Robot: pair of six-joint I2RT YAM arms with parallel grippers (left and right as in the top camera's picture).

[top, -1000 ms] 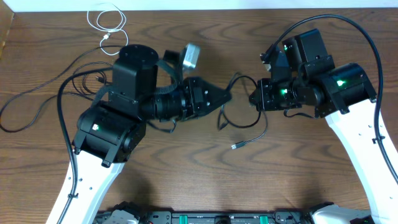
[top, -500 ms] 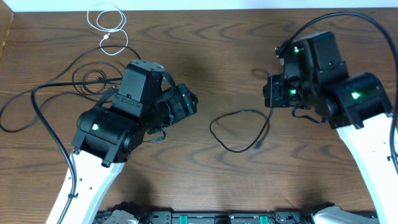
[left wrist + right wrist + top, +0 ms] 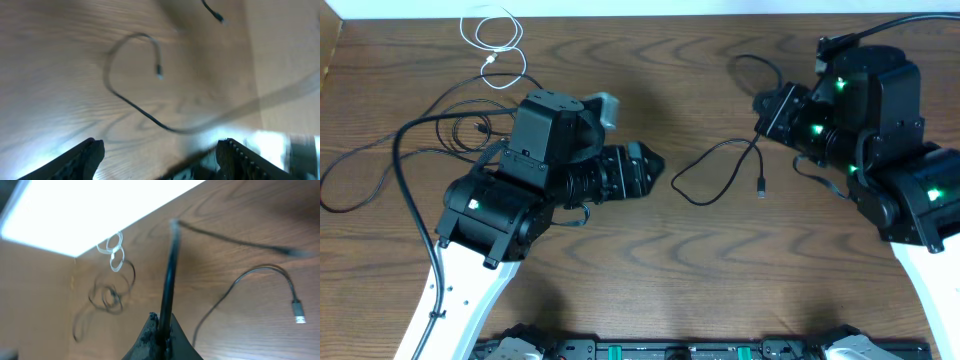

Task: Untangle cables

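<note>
In the right wrist view, the right gripper (image 3: 161, 330) is seen pinched closed on a black cable (image 3: 169, 270) that rises from its fingertips. From overhead, that grip cannot be made out. The cable's slack is laid in a loop at centre-right of the table (image 3: 640, 270), with its plug end free. The left gripper (image 3: 160, 145) is held high over the wood, jaws wide and empty. A white cable (image 3: 490, 30) and other black cables (image 3: 460, 125) are seen at upper left.
</note>
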